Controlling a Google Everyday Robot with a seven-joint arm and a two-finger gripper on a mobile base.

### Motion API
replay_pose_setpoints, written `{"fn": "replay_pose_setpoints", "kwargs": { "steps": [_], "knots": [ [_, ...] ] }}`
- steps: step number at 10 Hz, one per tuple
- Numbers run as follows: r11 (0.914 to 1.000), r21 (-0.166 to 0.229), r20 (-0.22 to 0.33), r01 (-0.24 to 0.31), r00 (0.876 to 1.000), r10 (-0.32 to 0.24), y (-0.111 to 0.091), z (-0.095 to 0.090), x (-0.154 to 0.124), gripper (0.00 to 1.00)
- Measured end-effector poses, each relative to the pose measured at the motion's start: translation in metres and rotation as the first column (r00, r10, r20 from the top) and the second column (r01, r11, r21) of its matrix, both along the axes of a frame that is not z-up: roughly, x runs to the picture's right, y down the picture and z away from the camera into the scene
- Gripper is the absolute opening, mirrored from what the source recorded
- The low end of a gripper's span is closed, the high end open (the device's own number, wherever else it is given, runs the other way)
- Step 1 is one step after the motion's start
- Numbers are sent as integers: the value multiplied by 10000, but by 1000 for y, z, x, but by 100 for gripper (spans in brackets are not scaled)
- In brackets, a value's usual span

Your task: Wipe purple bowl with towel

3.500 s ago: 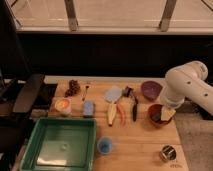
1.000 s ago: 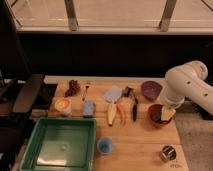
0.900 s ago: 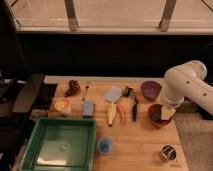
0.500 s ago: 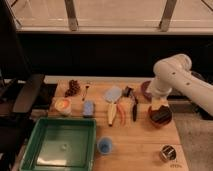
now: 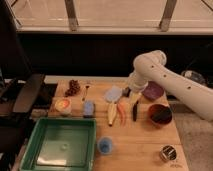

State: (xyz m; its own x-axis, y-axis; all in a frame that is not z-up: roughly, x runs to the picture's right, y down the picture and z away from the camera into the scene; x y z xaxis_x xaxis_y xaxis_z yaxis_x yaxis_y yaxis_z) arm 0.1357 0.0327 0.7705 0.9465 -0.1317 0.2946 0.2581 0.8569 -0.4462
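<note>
While the purple bowl point(image 5: 152, 90) sits unwiped behind the red bowl point(image 5: 160, 114), my gripper point(image 5: 127, 93) has swung left from there to just beside the towel point(image 5: 114, 93), jaws apart and empty; I judge the pickup comes next.

Arm point(image 5: 159, 74) partly hides claw point(image 5: 127, 93) beside the towel point(image 5: 113, 93).

Place: we judged it a robot test space | Evidence: we saw a wooden table point(image 5: 142, 142) laid with small props, a green tray point(image 5: 62, 121) near left, long windows point(image 5: 115, 12) far behind | Gripper point(image 5: 127, 92): hung over the table's far middle on a white arm point(image 5: 167, 80)
</note>
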Motion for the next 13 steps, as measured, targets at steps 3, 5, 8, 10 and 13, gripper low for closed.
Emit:
{"fn": "replay_pose_setpoints", "kwargs": {
  "steps": [3, 5, 8, 10, 13],
  "knots": [
    [10000, 6, -19, 8, 10000, -8, 0, 0, 1, 65],
    [10000, 2, -69, 37, 10000, -37, 1, 0, 3, 65],
    [9997, 229, 63, 18, 10000, -20, -7, 22, -12, 65],
    [9984, 551, 206, -139, 9997, 127, -16, 44, -18, 65],
    [9977, 661, 556, -180, 9984, 144, -20, 89, -30, 65]
  ]
}}
